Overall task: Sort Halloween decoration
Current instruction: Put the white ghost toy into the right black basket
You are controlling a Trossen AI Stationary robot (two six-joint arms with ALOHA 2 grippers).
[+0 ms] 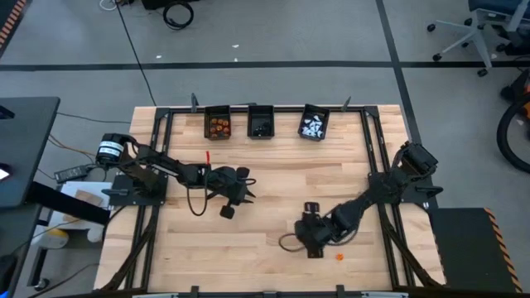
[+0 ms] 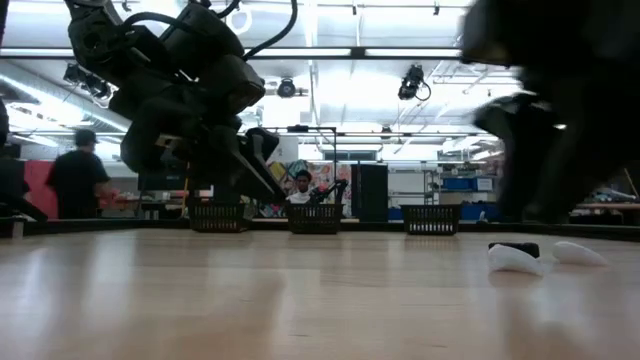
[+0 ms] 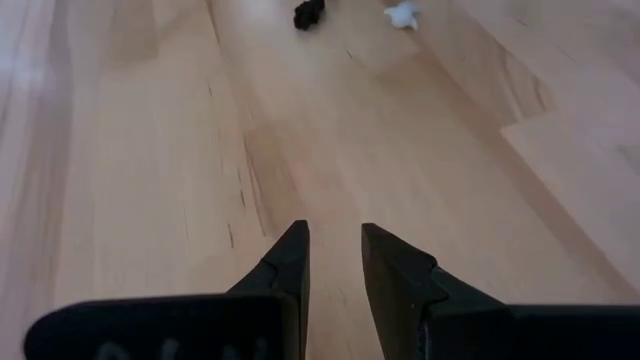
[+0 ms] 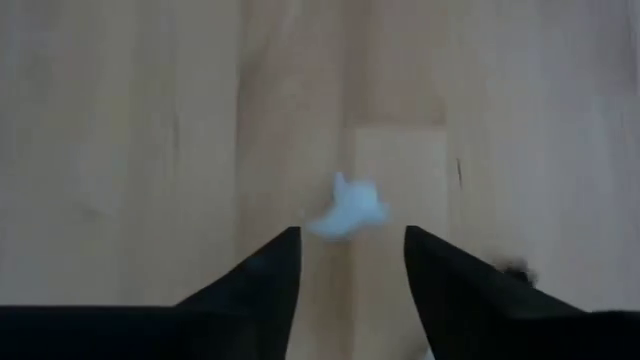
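Just ahead of the right gripper, lower centre, lies a white trinket (jaws parted, nothing held); left gripper idles, slightly parted.

The high view looks straight down from well above on the whole table, with three bins along its far edge, while the low view sits at tabletop height and faces level across the wood toward those same bins and the room behind. The left wrist view looks forward and down past the left gripper, close over the boards. The right wrist view does the same past the right gripper, closer still, with a white trinket just ahead of its fingertips, also seen in the low view.
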